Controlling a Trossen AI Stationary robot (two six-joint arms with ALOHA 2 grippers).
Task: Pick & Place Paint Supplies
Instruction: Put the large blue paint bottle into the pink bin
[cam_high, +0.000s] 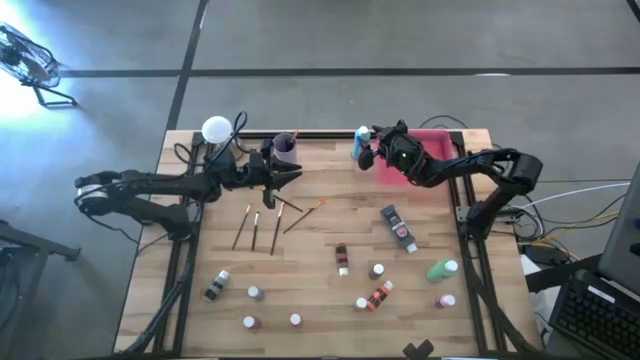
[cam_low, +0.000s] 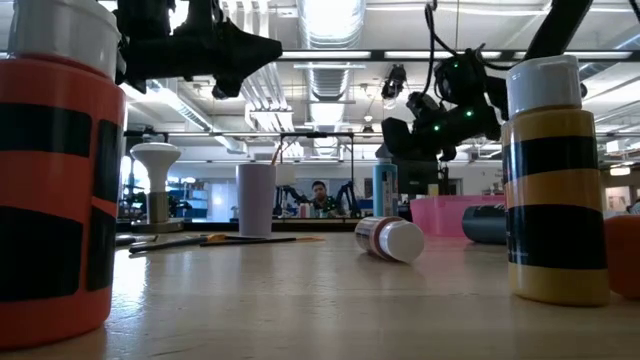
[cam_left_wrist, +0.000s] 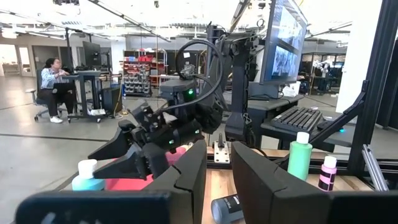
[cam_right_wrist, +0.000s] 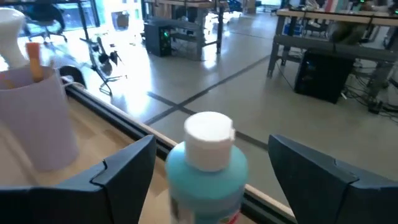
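Two dark fingers of the right gripper (cam_right_wrist: 208, 177) stand wide apart, one on each side of a blue paint bottle (cam_right_wrist: 206, 171), with a clear gap showing between each finger and the bottle, so nothing is gripped. The bottle stands upright between them, a light blue body with a white cap, at the far edge of the wooden table (cam_high: 320, 225), just beside the pink tray (cam_high: 428, 145). From above, the right arm reaches in from the table's right side, bent at the elbow, its gripper (cam_high: 372, 148) at the bottle (cam_high: 361, 143). The left gripper (cam_high: 285, 176) is held above the table near the lilac cup (cam_high: 285, 148), its arm stretched in from the left side; its fingers (cam_left_wrist: 186, 177) are parted with nothing between them. Brushes (cam_high: 258, 222) lie flat on the table near the left fingers. Other small white-capped bottles (cam_high: 377, 271) and a dark tube (cam_high: 398, 226) lie scattered well apart from both grippers.
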